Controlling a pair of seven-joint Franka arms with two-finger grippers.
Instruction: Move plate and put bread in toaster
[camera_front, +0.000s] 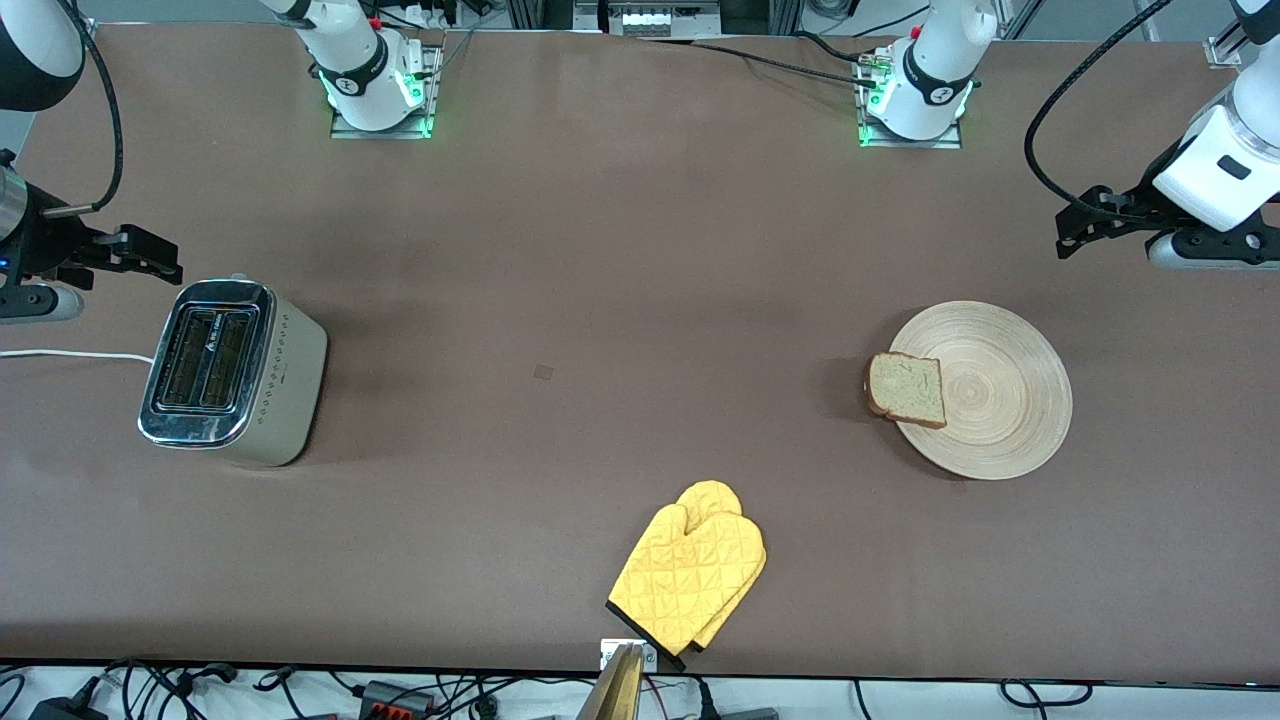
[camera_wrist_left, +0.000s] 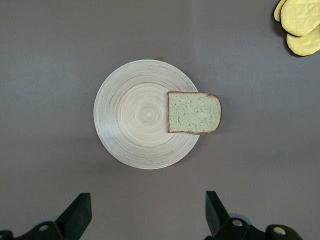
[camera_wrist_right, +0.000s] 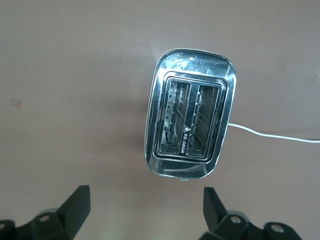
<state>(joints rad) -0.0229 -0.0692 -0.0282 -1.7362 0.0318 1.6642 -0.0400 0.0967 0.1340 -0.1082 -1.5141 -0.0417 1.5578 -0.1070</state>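
The round tan wooden plate (camera_front: 1010, 400) lies on the table toward the left arm's end. The bread (camera_front: 906, 389) lies flat on the plate's rim, overhanging the side toward the right arm's end. Both show in the left wrist view, plate (camera_wrist_left: 132, 117) and bread (camera_wrist_left: 194, 113). The toaster (camera_front: 232, 372) stands upright at the right arm's end, both slots empty; it also shows in the right wrist view (camera_wrist_right: 190, 120). My left gripper (camera_front: 1080, 228) (camera_wrist_left: 147, 215) is open and empty, up over bare table beside the plate. My right gripper (camera_front: 150, 256) (camera_wrist_right: 145, 210) is open and empty, up beside the toaster.
Two yellow oven mitts lie near the table's front edge, between the plate and the toaster; they also show in the left wrist view (camera_wrist_left: 299, 25). The toaster's white cord (camera_front: 60, 354) runs off the right arm's end of the table.
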